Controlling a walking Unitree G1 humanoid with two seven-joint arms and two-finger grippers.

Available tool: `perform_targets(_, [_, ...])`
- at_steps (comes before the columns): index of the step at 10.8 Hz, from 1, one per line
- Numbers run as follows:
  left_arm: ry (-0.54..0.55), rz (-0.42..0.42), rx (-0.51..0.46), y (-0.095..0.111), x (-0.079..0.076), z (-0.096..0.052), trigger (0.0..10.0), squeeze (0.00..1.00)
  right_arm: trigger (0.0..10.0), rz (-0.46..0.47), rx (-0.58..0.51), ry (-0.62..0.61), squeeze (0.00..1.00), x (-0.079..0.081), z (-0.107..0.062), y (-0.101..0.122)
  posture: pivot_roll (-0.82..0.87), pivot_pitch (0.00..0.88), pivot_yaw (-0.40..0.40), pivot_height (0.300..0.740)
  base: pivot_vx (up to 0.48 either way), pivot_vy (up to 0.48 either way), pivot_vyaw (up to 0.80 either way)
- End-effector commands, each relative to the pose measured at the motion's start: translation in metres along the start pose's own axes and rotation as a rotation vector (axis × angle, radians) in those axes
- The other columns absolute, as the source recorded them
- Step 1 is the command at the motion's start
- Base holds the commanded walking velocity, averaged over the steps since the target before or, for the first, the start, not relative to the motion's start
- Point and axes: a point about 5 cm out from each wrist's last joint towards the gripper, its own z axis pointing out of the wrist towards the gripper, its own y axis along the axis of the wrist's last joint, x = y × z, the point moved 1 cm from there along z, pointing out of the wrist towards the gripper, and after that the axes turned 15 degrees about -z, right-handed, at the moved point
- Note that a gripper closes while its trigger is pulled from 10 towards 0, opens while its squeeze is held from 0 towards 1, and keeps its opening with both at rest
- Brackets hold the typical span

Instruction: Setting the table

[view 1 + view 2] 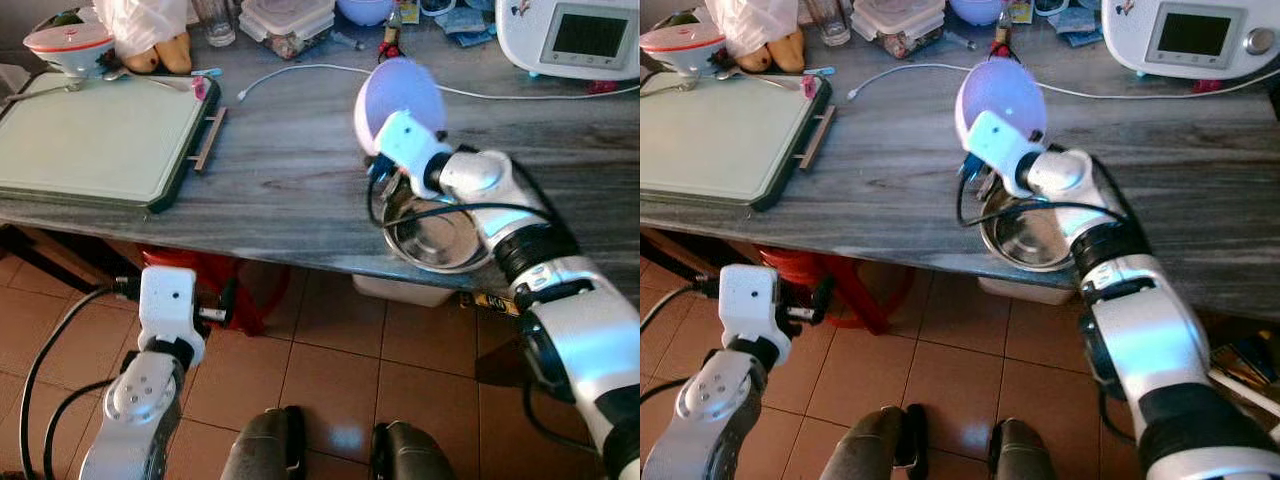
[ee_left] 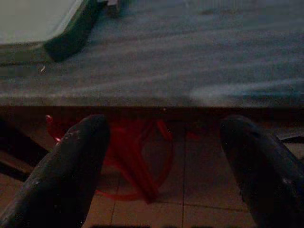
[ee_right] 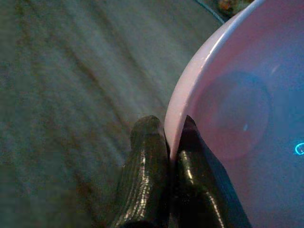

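The right gripper pinches the rim of a pale lilac bowl, its 2 black fingers pressed together with one on the outside of the wall and one inside. The bowl is held tilted on edge above the grey wood-grain table, its hollow facing the robot's wrist.

Just beneath the silver right arm, a steel bowl sits at the near edge of the table, partly covered by the arm and its black cable. A white cable runs across the tabletop behind the lilac bowl toward a white appliance with a screen at the far right corner.

On the robot's left, a pale green tray with a dark rim and a metal handle lies flat on the table. At its far edge stands a white bowl with a red band, a spoon beside it. Behind are a plastic bag, a drinking glass and a lidded clear container.

The left gripper hangs low in front of the table edge, its 2 fingers spread wide apart and holding nothing, with a red stool and terracotta floor tiles beyond.
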Motion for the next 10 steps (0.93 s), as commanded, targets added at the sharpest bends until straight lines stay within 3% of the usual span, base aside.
perform_targets(1, [0.018, -0.004, 0.014, -0.004, 0.005, -0.001, 10.0, 0.00, 10.0, 0.003, -0.004, 0.007, 0.00, -0.008, -0.001, 0.004, 0.10, 0.188, 0.098, 0.740, 0.000, 0.000, 0.00])
perform_targets(3, [0.018, -0.012, 0.008, -0.005, 0.003, 0.004, 10.0, 0.00, 10.0, 0.042, -0.029, 0.070, 0.00, -0.010, -0.005, 0.005, 0.08, 0.169, 0.089, 0.740, 0.000, 0.000, 0.00])
perform_targets(6, [0.004, -0.024, 0.003, -0.007, -0.002, 0.015, 10.0, 0.00, 10.0, 0.058, -0.059, 0.232, 0.00, 0.002, -0.013, 0.005, 0.05, 0.137, 0.080, 0.740, 0.000, 0.000, 0.00])
perform_targets(7, [-0.005, -0.030, -0.001, -0.007, -0.004, 0.019, 10.0, 0.00, 10.0, 0.050, -0.044, 0.230, 1.00, 0.000, -0.017, 0.002, 0.03, 0.129, 0.081, 0.740, 0.000, 0.000, 0.00])
perform_targets(10, [-0.031, -0.042, 0.008, -0.010, -0.009, 0.028, 10.0, 0.00, 10.0, -0.003, -0.032, 0.287, 1.00, -0.004, -0.031, 0.002, 0.01, 0.107, 0.077, 0.740, 0.000, 0.000, 0.00])
